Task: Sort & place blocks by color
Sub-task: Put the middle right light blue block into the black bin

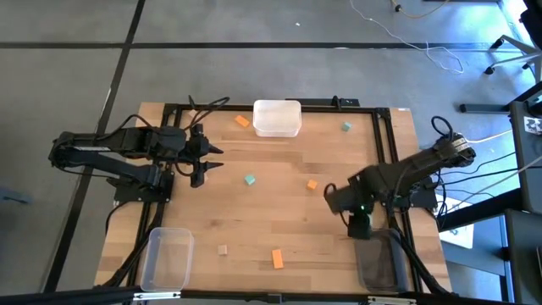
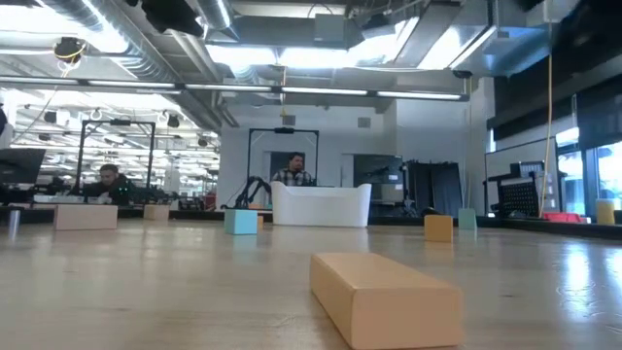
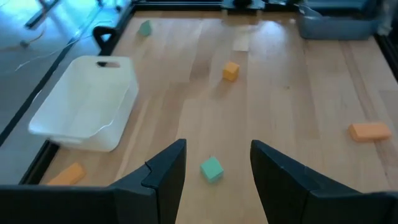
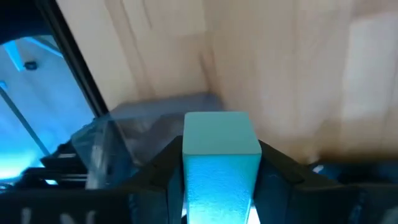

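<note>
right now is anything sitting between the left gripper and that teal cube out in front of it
Nothing visible does. The left gripper is open, and the teal cube lies on bare wood just ahead of its fingertips, in line with the gap. The white bin sits off to one side, and the orange cube lies farther beyond.

A teal block [image 4: 221, 152] was held upright between the right gripper's [image 4: 219, 180] fingers. Loose on the table were seen a teal cube [image 1: 250, 180], an orange cube [image 1: 312, 184], another teal cube [image 1: 346, 127], an orange bar [image 1: 277, 258], an orange block [image 1: 243, 121] and a tan cube [image 1: 223, 250].
</note>
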Controlling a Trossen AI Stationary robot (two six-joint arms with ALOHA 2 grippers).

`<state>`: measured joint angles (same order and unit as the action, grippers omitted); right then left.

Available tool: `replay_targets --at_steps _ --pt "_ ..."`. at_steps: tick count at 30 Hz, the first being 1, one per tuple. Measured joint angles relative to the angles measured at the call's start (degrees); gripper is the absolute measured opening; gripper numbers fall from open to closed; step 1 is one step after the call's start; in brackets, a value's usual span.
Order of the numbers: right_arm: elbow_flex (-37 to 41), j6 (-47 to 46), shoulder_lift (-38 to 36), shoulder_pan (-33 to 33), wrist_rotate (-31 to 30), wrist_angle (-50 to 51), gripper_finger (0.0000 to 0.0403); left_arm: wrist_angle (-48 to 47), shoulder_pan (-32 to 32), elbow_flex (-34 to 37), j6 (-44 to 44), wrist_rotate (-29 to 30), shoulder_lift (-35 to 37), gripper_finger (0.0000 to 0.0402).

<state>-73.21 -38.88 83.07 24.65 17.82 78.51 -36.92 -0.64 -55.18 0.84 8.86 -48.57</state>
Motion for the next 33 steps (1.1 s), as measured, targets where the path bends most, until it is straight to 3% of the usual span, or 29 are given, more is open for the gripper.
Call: replay_targets --at_steps 9,18,25,33 --pt "0.12 -28.59 -0.01 11.51 -1.03 -0.58 0.0134 1.07 -0.01 0.00 -1.44 -1.52 -0.93 0.0172" --pt "8.96 -52.23 0.02 20.59 -6.46 -13.51 0.0134 2.15 0.00 0.00 -1.43 -1.49 -0.93 0.0172" --pt "17.35 -61.14 0.02 25.02 -7.20 -20.35 0.0134 3.75 0.00 0.00 -1.42 -1.48 -0.93 0.0172" --pt "26.51 -63.10 0.02 26.35 -7.54 -33.32 0.0134 5.07 0.00 0.00 -1.33 -1.50 -0.93 0.0172"
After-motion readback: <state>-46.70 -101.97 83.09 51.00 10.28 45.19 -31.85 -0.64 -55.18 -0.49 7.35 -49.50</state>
